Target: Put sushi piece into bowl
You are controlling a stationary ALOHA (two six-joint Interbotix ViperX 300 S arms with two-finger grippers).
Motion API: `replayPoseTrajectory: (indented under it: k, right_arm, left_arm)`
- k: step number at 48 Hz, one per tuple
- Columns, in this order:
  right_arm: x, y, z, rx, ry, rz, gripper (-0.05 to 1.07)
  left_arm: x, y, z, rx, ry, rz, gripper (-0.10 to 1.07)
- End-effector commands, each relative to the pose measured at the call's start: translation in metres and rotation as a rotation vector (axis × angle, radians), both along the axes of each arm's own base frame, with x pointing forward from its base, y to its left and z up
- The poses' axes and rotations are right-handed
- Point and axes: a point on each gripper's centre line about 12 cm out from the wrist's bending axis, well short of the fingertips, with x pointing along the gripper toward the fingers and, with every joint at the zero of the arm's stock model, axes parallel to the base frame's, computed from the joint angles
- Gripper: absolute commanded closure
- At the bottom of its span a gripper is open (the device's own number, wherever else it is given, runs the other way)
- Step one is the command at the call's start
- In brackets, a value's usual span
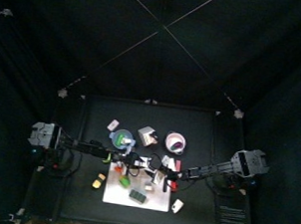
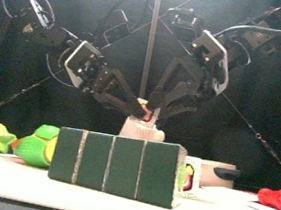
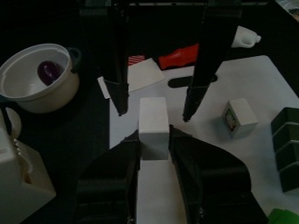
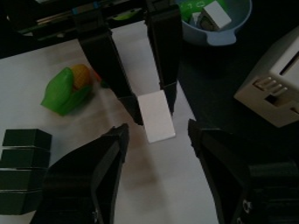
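A white oblong sushi piece (image 4: 155, 118) hangs between both grippers above the table's middle. It also shows in the left wrist view (image 3: 152, 118). My left gripper (image 3: 156, 142) is shut on it; seen from the right wrist (image 4: 149, 98), its jaws press the piece's sides. My right gripper (image 4: 158, 133) is open, its jaws spread wide on either side of the piece (image 3: 155, 114). In the front view the two grippers meet tip to tip (image 2: 150, 107). A white bowl (image 3: 26, 83) holding a purple thing and a blue bowl (image 4: 225, 33) holding a small piece stand apart from the grippers.
A dark green ribbed block (image 2: 117, 164) stands at the front edge. A green toy (image 4: 68, 87) lies on the white sheet (image 4: 47, 61). A red thing (image 3: 187, 57), a small white box (image 3: 239, 115) and a grey box (image 4: 274, 79) lie around.
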Motion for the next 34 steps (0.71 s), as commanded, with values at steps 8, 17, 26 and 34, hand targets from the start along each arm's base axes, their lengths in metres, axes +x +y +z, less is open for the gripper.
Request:
replayPoseTrajectory:
  k: [8, 17, 26, 34]
  right_arm:
    - [-0.006, 0.0, 0.006, 0.033, -0.013, -0.02, 0.13]
    - [-0.012, 0.0, -0.004, 0.073, 0.018, -0.055, 0.13]
    - [-0.014, -0.002, -0.007, 0.088, 0.029, -0.072, 0.13]
    - [-0.013, -0.003, -0.008, 0.087, 0.033, -0.078, 0.13]
  left_arm:
    - [-0.005, 0.005, 0.007, -0.007, -0.002, 0.022, 0.42]
    - [-0.028, 0.017, 0.008, -0.028, 0.021, 0.083, 0.42]
    - [-0.055, 0.032, 0.021, -0.052, -0.008, 0.157, 0.42]
    - [-0.085, 0.053, 0.027, -0.086, -0.009, 0.268, 0.42]
